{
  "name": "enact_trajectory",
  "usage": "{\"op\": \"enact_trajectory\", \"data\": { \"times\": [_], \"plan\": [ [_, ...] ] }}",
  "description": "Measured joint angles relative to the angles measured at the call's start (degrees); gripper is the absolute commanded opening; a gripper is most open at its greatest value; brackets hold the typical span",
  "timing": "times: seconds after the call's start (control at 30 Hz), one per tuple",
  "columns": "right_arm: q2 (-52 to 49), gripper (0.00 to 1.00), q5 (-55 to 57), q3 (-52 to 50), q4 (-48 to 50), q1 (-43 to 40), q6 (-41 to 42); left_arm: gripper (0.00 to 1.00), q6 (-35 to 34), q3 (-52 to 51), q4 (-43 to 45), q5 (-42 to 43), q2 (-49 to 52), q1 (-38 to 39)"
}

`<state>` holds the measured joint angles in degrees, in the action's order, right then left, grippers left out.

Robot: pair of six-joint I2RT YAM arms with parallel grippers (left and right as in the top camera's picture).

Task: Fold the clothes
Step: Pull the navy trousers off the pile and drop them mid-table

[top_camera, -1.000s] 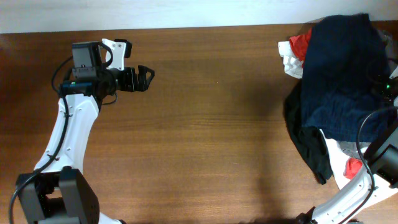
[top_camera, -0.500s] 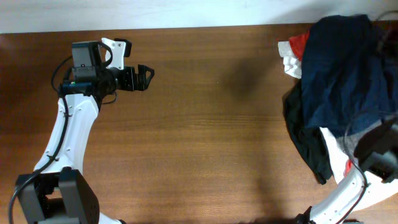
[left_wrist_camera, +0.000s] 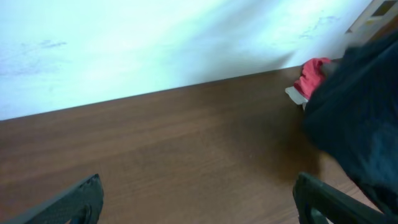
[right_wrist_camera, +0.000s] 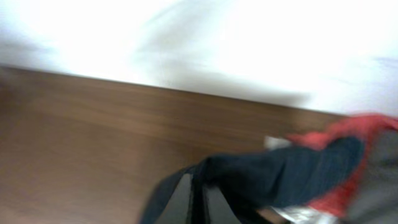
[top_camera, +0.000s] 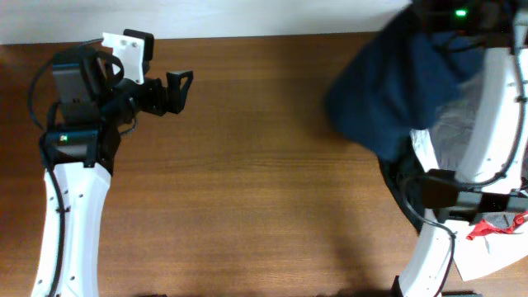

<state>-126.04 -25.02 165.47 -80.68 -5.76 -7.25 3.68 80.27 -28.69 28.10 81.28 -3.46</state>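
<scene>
The large navy garment [top_camera: 394, 91] hangs lifted and blurred at the table's right. It also shows in the left wrist view [left_wrist_camera: 364, 118]. My right gripper [right_wrist_camera: 198, 200] is shut on a fold of the navy garment [right_wrist_camera: 280, 177]; in the overhead view its fingers are hidden by the cloth. Below it lies the pile: grey cloth [top_camera: 459, 124], black cloth [top_camera: 404, 191], red cloth [top_camera: 488, 226] and white cloth [top_camera: 487, 257]. My left gripper [top_camera: 172, 89] is open and empty over bare wood at the upper left; its fingers [left_wrist_camera: 199, 205] are far apart.
The brown wooden table [top_camera: 247, 190] stretches between the two arms. A pale wall [left_wrist_camera: 155, 43] runs along its far edge. A red cloth [left_wrist_camera: 313, 74] with a white bit beside it lies at the far edge next to the navy garment. The right arm's white links [top_camera: 495, 91] stand over the pile.
My right arm has risen and lifted the navy garment off the pile, swinging it left and towards the far edge. My left arm has shifted slightly left and up, its gripper still open.
</scene>
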Motion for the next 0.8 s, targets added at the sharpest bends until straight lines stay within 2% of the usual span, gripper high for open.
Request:
{"op": "enact_trajectory", "data": {
  "times": [0.4, 0.8],
  "plan": [
    [0.00, 0.04, -0.37, 0.70, -5.75, 19.10, 1.25, 0.94, -0.02, 0.00, -6.32, -0.02, -0.42, -6.69],
    [-0.02, 0.04, 0.31, 0.70, -5.92, 21.05, 2.80, 0.94, -0.02, 0.00, -7.13, -0.02, -0.42, -6.69]
  ]
}}
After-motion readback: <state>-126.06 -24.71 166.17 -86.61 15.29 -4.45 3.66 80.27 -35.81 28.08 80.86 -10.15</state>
